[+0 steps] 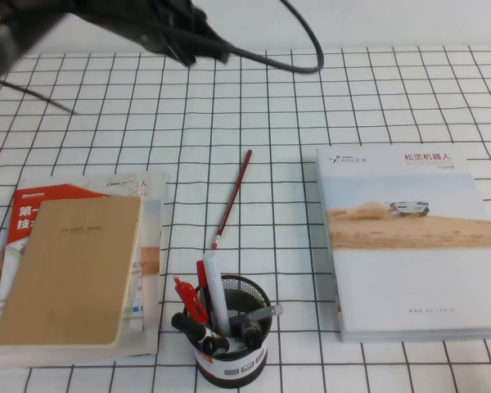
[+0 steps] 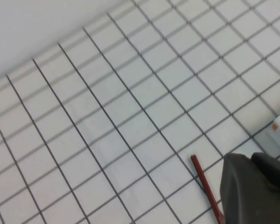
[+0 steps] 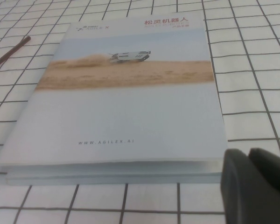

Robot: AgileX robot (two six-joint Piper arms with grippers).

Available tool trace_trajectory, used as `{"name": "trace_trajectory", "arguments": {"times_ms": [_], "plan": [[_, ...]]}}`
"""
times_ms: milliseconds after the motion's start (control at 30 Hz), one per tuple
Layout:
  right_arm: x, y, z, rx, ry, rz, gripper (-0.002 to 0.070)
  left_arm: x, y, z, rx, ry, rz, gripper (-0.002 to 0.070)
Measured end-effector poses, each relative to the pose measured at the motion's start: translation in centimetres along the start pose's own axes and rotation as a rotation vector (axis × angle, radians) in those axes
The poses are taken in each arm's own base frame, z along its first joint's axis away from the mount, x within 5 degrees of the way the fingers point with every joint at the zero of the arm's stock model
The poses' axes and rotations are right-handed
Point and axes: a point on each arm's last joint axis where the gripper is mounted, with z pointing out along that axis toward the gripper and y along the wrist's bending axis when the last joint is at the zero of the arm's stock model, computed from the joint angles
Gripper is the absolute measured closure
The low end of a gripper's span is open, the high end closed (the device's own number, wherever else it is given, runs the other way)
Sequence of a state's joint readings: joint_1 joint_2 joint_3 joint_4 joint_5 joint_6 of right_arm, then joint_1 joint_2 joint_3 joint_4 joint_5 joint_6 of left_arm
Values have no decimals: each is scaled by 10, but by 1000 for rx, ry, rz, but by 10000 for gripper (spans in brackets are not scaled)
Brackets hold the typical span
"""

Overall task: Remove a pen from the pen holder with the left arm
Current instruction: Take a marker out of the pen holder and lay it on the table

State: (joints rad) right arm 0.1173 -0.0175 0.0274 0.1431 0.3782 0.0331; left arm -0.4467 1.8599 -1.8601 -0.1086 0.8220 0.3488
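My left gripper (image 2: 250,161) hangs shut and empty over the far table (image 1: 393,98); the red pen (image 1: 232,199) lies flat beyond the pen holder (image 1: 229,364). My right gripper (image 3: 250,157), shut and empty, sits by the booklet (image 3: 126,107) reading "WWW.AGILEX.AI".

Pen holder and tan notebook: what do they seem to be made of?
Pen holder: likely black metal mesh, matte; fine holes show at the rim. Tan notebook: probably kraft card cover, matte, no glare. Left gripper hangs over the far table beyond the red pen; right gripper sits by the booklet's near corner.
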Motion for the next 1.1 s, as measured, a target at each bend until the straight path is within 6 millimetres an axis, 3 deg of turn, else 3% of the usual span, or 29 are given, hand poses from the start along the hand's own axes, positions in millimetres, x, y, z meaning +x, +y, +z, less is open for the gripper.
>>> {"name": "trace_trajectory", "arguments": {"times_ms": [100,233,533,767,900,1100], "plan": [[0,0,0,0,0,0,691,-7,-2,-52,-36,-117,-5,675],[0,0,0,0,0,0,691,9,-10,-110,-77,-248,-39,675],[0,0,0,0,0,0,691,116,-43,-179,-126,-437,-142,675],[0,0,0,0,0,0,691,192,-66,-198,-134,-494,-182,675],[0,0,0,0,0,0,691,218,-73,-199,-133,-487,-183,676],[0,0,0,0,0,0,691,242,-79,-182,-113,-387,-188,676]]}}
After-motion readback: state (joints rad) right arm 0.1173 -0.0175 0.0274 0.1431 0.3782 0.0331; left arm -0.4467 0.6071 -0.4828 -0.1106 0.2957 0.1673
